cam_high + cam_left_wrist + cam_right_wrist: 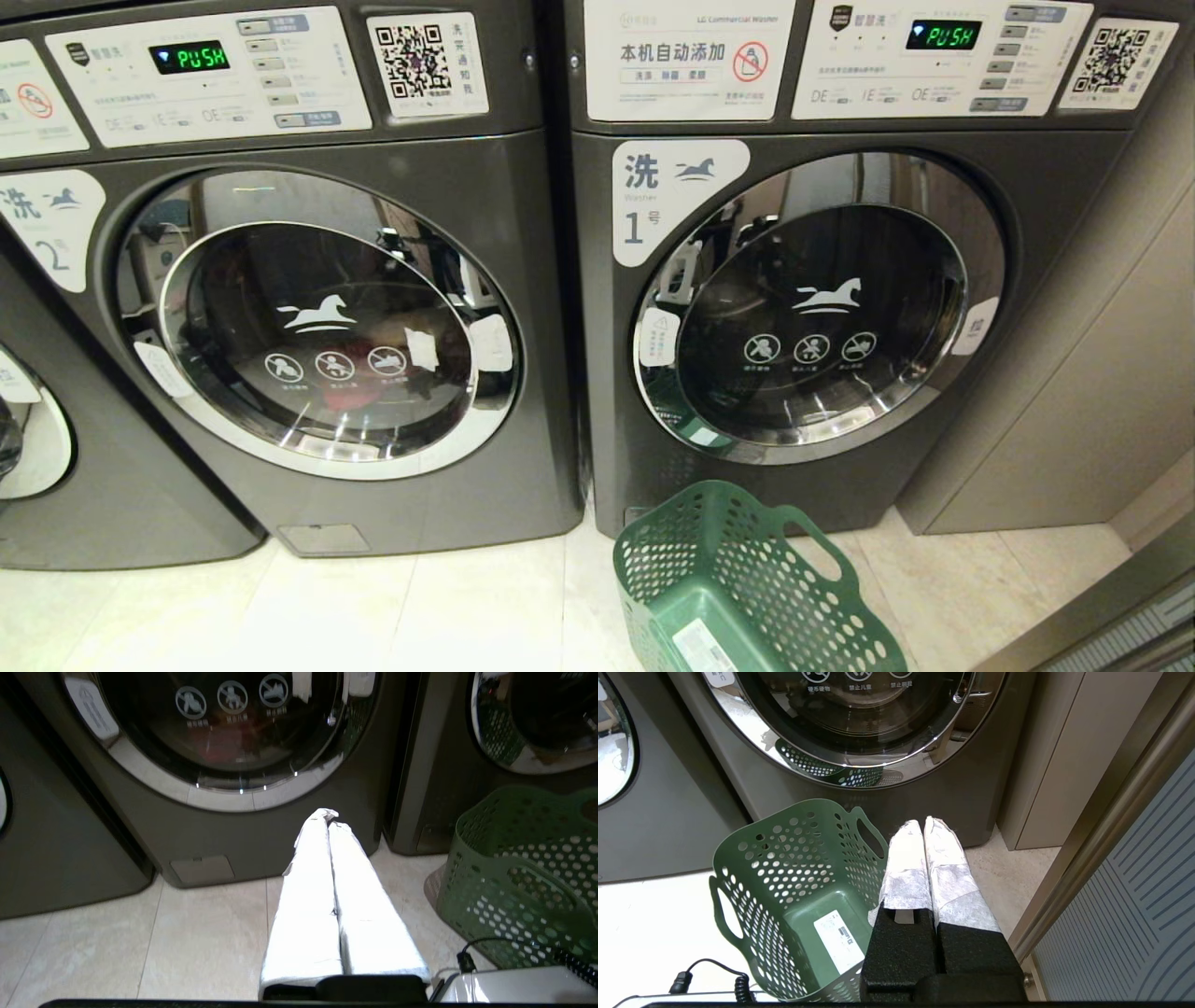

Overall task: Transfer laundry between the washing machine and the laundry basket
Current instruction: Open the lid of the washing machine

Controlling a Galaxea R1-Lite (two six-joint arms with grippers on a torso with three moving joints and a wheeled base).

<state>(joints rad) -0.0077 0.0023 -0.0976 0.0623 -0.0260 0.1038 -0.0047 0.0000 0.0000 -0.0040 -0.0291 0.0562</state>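
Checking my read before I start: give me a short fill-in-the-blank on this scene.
The door of the washing machine marked "2" is ____.
The laundry basket stands in front of the machine marked ____.
Inside, the basket holds ____ laundry.
The left gripper and the right gripper are both ____.

Missing words: shut; 1; no; shut

"PUSH" on both displays; washing machine (308, 373) "2", neighbouring machine (794, 373) "1".

Washing machine (308, 327) door: glossy glass, polished chrome ring; laundry basket (747, 579): matt perforated plastic.
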